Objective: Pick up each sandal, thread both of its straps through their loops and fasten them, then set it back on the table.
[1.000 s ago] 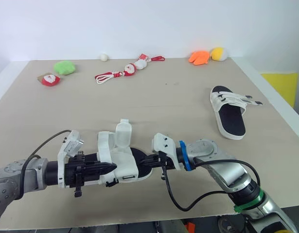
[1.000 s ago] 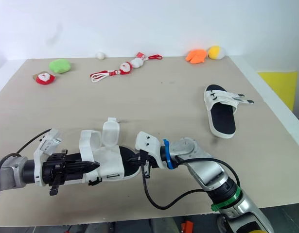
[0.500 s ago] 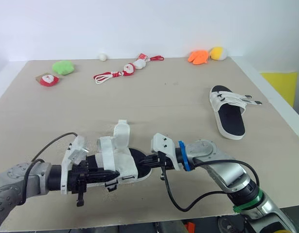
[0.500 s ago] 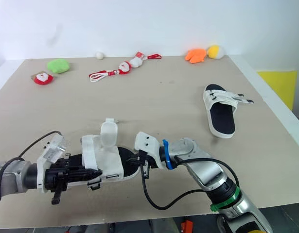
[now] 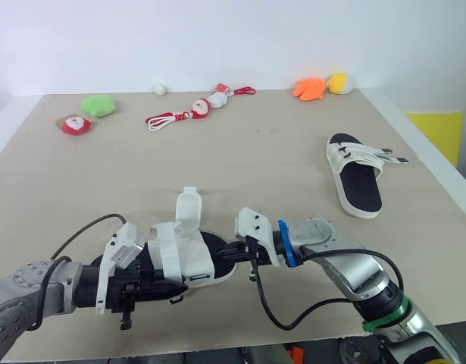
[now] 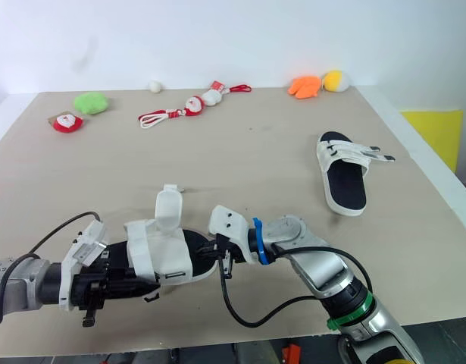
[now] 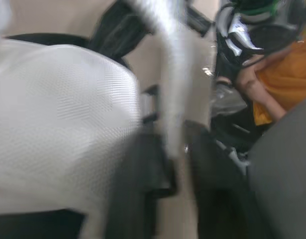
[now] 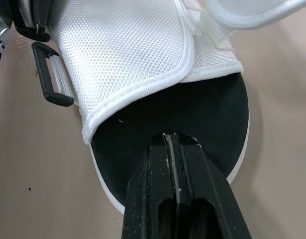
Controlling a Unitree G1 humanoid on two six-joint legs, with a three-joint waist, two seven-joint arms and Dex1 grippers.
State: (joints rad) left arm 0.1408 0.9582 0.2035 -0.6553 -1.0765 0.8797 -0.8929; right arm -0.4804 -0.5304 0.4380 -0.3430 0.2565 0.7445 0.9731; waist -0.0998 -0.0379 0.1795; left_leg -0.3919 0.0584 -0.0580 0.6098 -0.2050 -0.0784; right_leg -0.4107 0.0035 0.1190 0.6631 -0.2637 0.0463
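Near sandal [image 5: 191, 258] sits at the front of the table [image 5: 255, 152] between both arms. Right gripper [image 8: 172, 138] is pinched closed, tips on the black footbed. Left gripper [image 5: 163, 282] is at the straps, its grip impossible to tell. Light, floppy mesh, I'd judge – pinch a strap's free tip, pin the stiffer sole

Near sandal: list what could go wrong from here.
1. The right hand is shut and seems only to press its tip on the near sandal, on its black footbed, so the sandal may slide when a strap is pulled.
2. One white strap stands upright, unthreaded, while the black loop lies low by the table; the left hand could miss the loop.
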